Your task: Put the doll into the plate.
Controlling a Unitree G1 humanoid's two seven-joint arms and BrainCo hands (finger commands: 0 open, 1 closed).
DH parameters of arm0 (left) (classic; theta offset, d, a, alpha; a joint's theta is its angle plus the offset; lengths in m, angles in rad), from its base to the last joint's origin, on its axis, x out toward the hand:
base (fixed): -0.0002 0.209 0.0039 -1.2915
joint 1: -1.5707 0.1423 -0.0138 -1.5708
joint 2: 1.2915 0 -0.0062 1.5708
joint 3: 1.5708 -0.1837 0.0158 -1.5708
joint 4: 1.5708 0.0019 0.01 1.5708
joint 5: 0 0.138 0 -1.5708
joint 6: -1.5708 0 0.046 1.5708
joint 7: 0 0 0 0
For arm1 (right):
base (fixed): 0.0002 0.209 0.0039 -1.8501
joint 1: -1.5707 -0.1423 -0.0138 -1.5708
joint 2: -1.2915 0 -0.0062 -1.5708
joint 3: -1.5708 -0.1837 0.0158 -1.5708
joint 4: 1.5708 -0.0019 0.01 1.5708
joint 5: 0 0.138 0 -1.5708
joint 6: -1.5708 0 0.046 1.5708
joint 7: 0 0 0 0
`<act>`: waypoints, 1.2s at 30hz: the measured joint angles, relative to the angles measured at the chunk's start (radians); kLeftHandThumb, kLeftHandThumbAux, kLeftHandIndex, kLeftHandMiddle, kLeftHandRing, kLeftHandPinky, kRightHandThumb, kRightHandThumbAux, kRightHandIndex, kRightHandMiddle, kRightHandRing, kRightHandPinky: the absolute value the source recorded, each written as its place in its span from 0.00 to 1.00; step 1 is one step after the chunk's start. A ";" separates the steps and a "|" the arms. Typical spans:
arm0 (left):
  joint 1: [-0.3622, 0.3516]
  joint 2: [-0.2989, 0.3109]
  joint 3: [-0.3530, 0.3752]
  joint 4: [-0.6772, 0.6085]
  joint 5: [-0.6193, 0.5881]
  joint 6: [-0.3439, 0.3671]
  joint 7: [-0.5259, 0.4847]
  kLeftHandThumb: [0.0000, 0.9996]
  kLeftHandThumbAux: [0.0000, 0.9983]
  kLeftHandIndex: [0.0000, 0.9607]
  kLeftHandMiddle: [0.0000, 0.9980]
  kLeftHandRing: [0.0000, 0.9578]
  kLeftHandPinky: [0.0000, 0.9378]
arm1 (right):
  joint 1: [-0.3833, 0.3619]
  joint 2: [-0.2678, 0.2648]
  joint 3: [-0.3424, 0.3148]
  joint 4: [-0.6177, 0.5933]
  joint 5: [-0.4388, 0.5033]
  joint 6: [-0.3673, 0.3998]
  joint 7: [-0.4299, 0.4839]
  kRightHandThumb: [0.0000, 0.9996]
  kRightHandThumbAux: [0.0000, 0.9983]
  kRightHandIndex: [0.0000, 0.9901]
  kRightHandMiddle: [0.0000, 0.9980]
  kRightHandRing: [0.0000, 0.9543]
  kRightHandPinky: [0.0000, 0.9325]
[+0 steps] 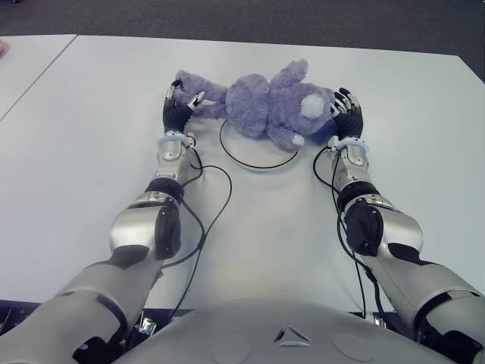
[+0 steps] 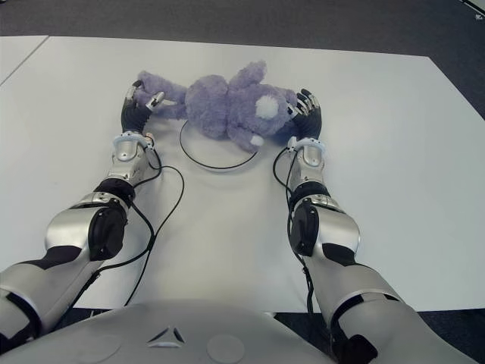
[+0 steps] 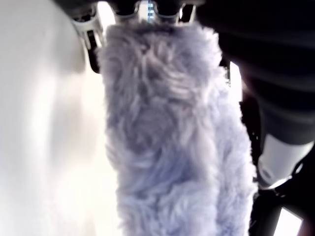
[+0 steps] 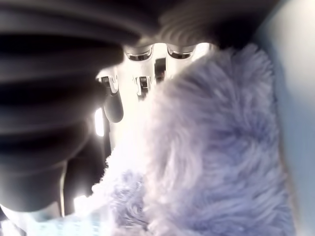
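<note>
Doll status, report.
Left hand shut on doll leg, right hand on its head. Doll overlaps plate far rim. Nothing blocking.

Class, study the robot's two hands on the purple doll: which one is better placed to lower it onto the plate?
Neither alone. The left hand grips the doll by a leg, the right hand cups its head, and it hangs over the plate: both should lower together.

We see bare table (image 1: 91,136) all around the plate (image 1: 258,161); only the doll (image 1: 265,102) overhangs its far rim.
</note>
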 measured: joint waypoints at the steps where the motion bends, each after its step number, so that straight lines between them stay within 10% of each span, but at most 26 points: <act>1: 0.000 0.000 0.000 0.000 0.000 0.001 0.002 0.00 0.67 0.08 0.13 0.15 0.18 | 0.001 0.000 0.004 -0.001 -0.002 0.000 -0.006 0.00 0.84 0.15 0.17 0.18 0.23; 36: 0.002 0.009 -0.018 0.000 0.007 0.009 0.019 0.00 0.68 0.09 0.13 0.15 0.17 | 0.026 0.004 0.167 -0.026 -0.081 -0.016 -0.166 0.00 0.88 0.10 0.13 0.15 0.21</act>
